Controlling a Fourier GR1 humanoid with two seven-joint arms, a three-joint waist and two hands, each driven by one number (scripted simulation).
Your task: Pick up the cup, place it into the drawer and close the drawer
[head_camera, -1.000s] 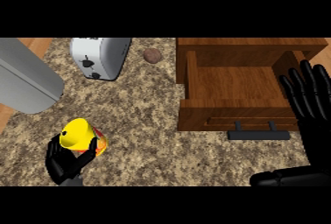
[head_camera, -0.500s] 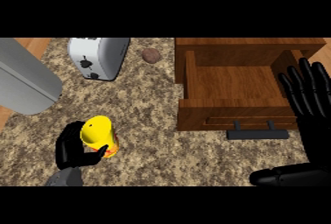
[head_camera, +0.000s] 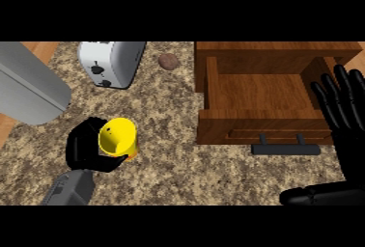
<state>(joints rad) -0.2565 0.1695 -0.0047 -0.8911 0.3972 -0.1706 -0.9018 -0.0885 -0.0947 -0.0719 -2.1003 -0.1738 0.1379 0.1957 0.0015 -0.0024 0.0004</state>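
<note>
Head view: left hand [head_camera: 84,147] curled around yellow cup [head_camera: 118,137], left of open wooden drawer [head_camera: 260,91]; right hand [head_camera: 343,103] fingers spread, upright, far right.

Left hand [head_camera: 84,147] grips yellow cup [head_camera: 118,137] (mouth facing up); drawer [head_camera: 260,116] open.

Speckled stone counter [head_camera: 185,164], wooden drawer [head_camera: 257,91] (matt), glossy yellow cup [head_camera: 118,137].

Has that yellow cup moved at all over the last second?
Yes. The yellow plastic cup, held in the left robot hand, has shifted right, toward the open wooden drawer.
</note>
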